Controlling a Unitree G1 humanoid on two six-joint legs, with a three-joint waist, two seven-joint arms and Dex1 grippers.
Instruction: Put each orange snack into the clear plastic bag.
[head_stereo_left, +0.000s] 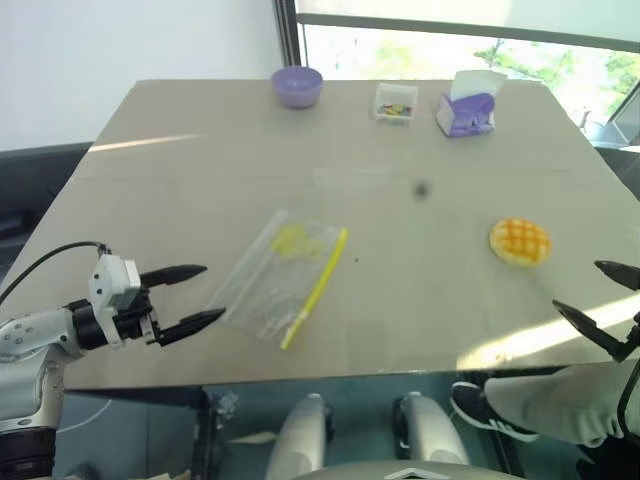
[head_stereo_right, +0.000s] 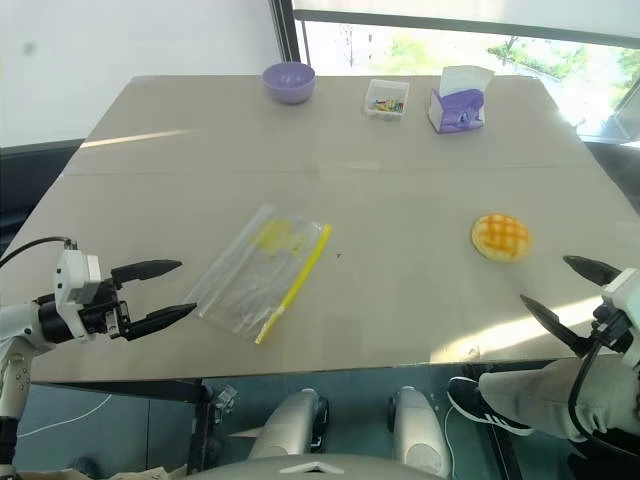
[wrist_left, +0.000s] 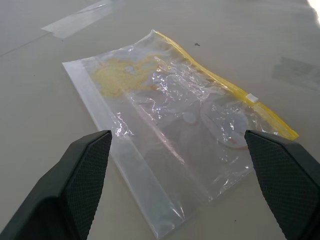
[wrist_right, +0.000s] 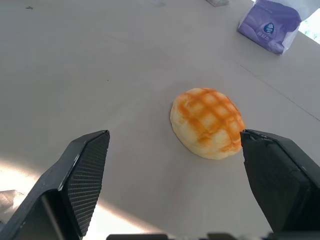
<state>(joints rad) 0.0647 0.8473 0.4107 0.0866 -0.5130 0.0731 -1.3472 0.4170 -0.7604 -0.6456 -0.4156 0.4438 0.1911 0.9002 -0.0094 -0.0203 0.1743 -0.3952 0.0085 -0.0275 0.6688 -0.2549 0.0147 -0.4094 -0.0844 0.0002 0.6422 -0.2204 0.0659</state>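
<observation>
Bun on the bench, lads: the orange snack sits out at about three o'clock from the bench's middle, grid top up, and the right gripper hovers near it at its five o'clock, black fingers spread wide and holding nothing. Apart, not touching. Over on the other side the clear plastic bag lies flat at roughly eight o'clock from the middle, yellow seal strip running along the edge that faces the bun. The left gripper waits just off the bag's near-left corner, fingers also splayed open, one tip very close to the plastic; whether it touches, I cannot tell.

The left wrist view brings the bag up close: crinkled film, a yellow smudge of print inside, a small white slider on the strip, and the bag lying between and beyond the two finger pads. The right wrist view frames the bun between its own pads, nearer one of them, with bare bench all round it.

Along the far edge at twelve o'clock stand a purple bowl, a small clear box of coloured bits and a purple tissue pack. A dark spot marks the bench between them and the bun. Nothing lies between bun and bag.
</observation>
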